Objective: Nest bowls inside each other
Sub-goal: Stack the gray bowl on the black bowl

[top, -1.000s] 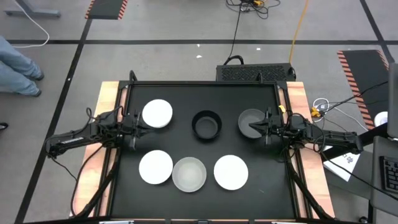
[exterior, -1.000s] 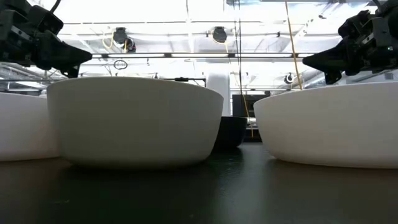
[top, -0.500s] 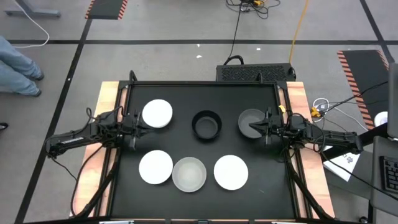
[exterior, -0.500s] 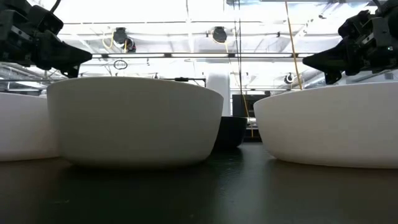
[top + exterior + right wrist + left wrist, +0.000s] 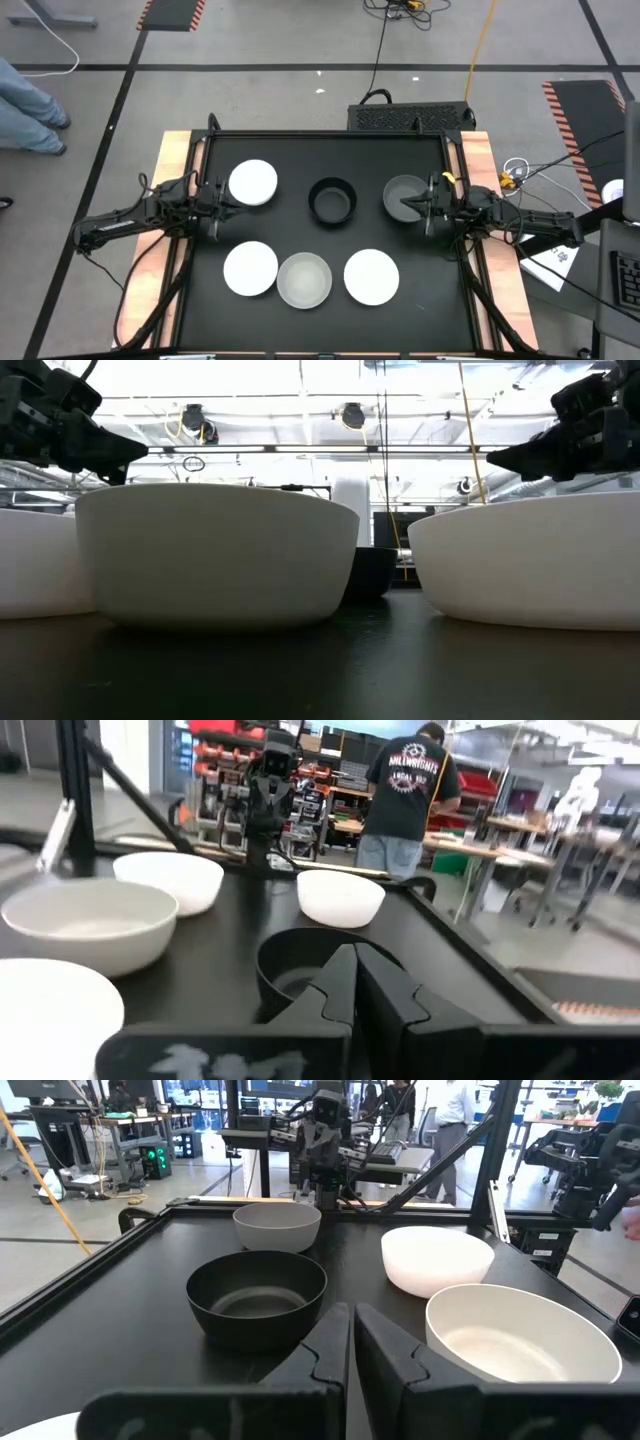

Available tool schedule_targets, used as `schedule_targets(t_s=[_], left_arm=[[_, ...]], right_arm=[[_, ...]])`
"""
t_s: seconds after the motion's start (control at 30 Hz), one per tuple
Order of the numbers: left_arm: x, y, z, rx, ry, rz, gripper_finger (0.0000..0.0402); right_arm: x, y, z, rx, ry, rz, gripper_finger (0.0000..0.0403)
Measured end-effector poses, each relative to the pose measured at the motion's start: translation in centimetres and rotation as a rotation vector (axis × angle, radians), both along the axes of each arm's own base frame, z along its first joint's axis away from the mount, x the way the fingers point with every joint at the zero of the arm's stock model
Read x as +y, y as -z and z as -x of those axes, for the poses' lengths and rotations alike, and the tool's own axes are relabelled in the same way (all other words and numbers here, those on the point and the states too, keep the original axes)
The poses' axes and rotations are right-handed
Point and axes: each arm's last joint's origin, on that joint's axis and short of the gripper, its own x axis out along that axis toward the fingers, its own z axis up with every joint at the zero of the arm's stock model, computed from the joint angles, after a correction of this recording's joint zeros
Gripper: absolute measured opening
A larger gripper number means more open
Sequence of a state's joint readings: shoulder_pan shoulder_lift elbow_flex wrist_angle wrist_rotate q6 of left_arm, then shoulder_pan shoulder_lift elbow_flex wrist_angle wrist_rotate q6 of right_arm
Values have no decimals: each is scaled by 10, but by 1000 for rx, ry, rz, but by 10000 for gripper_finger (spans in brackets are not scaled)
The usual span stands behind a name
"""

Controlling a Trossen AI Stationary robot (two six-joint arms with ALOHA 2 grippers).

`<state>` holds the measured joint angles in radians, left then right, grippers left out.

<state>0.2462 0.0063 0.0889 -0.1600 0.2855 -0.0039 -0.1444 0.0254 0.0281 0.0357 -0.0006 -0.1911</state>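
1. I see six small round bowls spread singly on the black table [image 5: 430, 310], none inside another, so nesting has not begun.
2. The back row holds a plain white bowl [image 5: 253, 183], a glossy black bowl [image 5: 332, 200] and a dark grey bowl [image 5: 402, 195]; the front row holds a second white bowl [image 5: 250, 269], a pale grey bowl [image 5: 304, 280] and a third white bowl [image 5: 371, 276].
3. My left gripper [image 5: 222, 199] sits at the table's left edge just beside the back white bowl, jaws pressed together and holding nothing.
4. My right gripper [image 5: 412, 203] hangs over the dark grey bowl's rim, jaws likewise closed and empty, raised above the bowls in the low view.
5. I judge both arms are parked by the nearest bowl each, ready to open and pick.
6. The uneven spacing gives the jaws little room between the pale grey bowl and the white bowl to its left.
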Motion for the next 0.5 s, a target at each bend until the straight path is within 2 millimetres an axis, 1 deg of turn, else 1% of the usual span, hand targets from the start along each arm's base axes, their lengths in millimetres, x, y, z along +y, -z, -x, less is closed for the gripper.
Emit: schedule_targets(t_s=[0.13, 0.23, 0.5], left_arm=[[0, -7, 0, -68, 1, -49, 21], [0, -10, 0, -97, 1, -43, 21], [0, -11, 0, -109, 0, -10, 21]], right_arm=[[-2, -5, 0, -43, 60, 72, 0], [-2, -9, 1, -72, 64, 131, 0], [-1, -11, 1, -87, 64, 138, 0]])
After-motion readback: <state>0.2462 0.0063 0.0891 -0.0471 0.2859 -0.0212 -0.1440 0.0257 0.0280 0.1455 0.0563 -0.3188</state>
